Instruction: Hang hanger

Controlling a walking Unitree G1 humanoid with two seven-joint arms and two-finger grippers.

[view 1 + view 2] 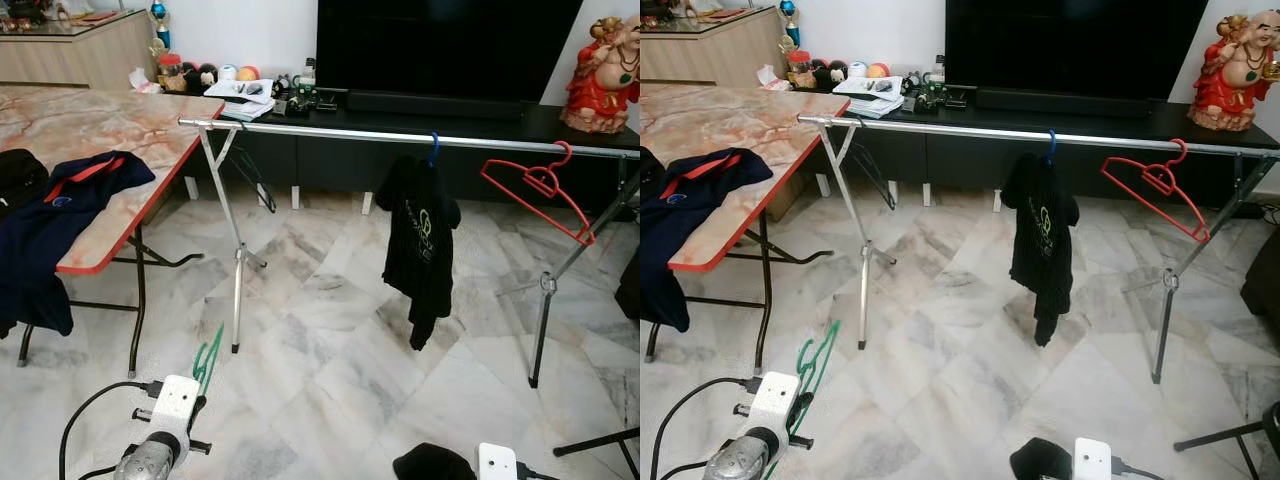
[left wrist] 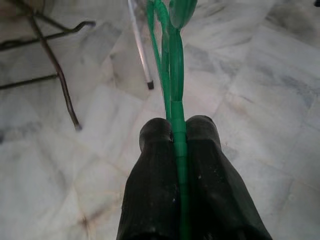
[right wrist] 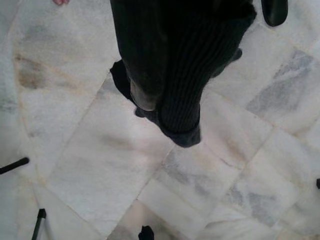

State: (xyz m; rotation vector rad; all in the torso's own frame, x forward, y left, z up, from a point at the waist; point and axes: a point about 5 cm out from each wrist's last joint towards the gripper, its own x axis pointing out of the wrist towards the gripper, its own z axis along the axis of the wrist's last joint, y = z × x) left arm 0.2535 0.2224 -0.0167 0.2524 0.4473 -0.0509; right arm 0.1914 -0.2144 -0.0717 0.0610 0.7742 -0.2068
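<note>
The long silver clothes rail [image 1: 400,133] runs across the room well ahead of and above the left gripper [image 1: 205,370], carried on folding legs. On it, off to the gripper's right, hang a black T-shirt [image 1: 420,245] on a blue hanger and, further right, an empty red hanger [image 1: 540,195]. To the gripper's left stands the marble-topped folding table [image 1: 110,130] with a navy garment [image 1: 60,215] draped over its edge.

The left gripper sits low over the marble floor, its black fingers [image 2: 210,170] clamped together on the green hanger [image 2: 172,75], which points forward and up from them. The right gripper [image 3: 170,75] is wrapped in dark cloth [image 1: 432,462]; I cannot tell how its fingers stand.

To do this well, I'd say the arm needs to lift high, turn the hook downward over the rail's bare stretch between the near leg and the T-shirt, and release only once the hook has seated.
</note>
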